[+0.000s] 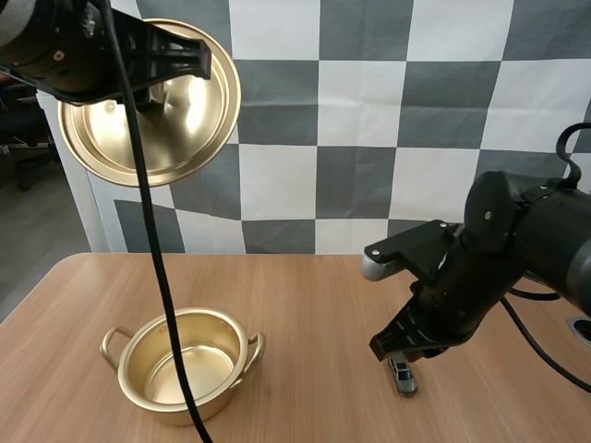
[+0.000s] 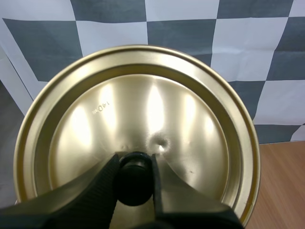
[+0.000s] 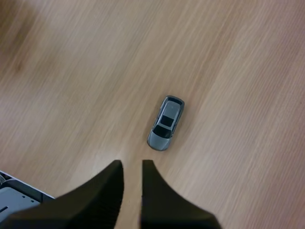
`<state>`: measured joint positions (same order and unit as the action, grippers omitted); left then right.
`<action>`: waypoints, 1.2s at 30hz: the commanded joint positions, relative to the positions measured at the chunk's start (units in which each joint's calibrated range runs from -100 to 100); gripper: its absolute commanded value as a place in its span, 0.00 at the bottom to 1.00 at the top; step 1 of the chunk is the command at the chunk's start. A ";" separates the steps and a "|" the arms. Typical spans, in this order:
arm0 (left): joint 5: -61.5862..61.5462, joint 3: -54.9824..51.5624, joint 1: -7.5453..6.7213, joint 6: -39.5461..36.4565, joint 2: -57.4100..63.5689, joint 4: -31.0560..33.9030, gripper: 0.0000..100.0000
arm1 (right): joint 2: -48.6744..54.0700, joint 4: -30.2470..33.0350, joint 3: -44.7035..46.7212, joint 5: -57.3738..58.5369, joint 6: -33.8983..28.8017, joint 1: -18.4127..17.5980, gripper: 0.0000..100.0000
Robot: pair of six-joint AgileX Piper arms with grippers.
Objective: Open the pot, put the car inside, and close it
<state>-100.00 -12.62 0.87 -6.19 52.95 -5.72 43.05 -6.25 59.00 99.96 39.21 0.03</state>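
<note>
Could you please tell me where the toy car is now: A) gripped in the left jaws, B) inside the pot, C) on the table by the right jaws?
C: the car lies on the table just beyond the open right jaws, untouched, and the pot is empty.

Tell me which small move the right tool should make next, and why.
Probably centre the right tool over the car and lower it: the tool is open, the car lies just beyond its tips, ungripped. The pot stands open; the left tool holds the lid up.

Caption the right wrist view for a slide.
Right claw, slightly open, hovers over the grey toy car on the wooden table.
</note>
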 commanded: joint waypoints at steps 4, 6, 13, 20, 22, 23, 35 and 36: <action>0.00 0.01 0.03 0.36 -0.01 -0.03 0.00 | 0.09 -4.04 -0.06 0.04 8.36 0.04 1.00; 0.00 0.01 0.03 0.36 -0.01 -0.03 0.00 | 0.09 -4.50 -0.06 0.04 8.57 0.04 1.00; 0.00 0.01 0.03 0.36 -0.01 -0.03 0.00 | -0.02 -3.85 -0.06 0.04 7.73 0.04 1.00; 0.00 0.01 0.03 0.36 -0.01 -0.03 0.00 | -0.14 0.11 -0.06 -7.57 5.93 0.04 1.00; 0.00 0.01 0.03 0.36 -0.01 -0.03 0.00 | -1.31 1.33 -0.06 -8.59 4.93 0.04 1.00; 0.00 0.01 0.03 0.36 -0.01 -0.03 0.00 | -2.32 1.91 -0.06 -8.95 4.14 0.04 1.00; 0.00 0.01 0.03 0.96 -0.01 -0.03 0.00 | -12.58 1.86 0.26 -12.84 1.18 0.04 1.00; 0.00 0.01 0.03 1.11 -0.01 -0.03 0.00 | -12.58 1.86 0.26 -13.74 1.18 0.04 1.00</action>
<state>-100.00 -12.62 0.87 -5.28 52.95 -5.72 30.41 -4.30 59.15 87.37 40.35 0.03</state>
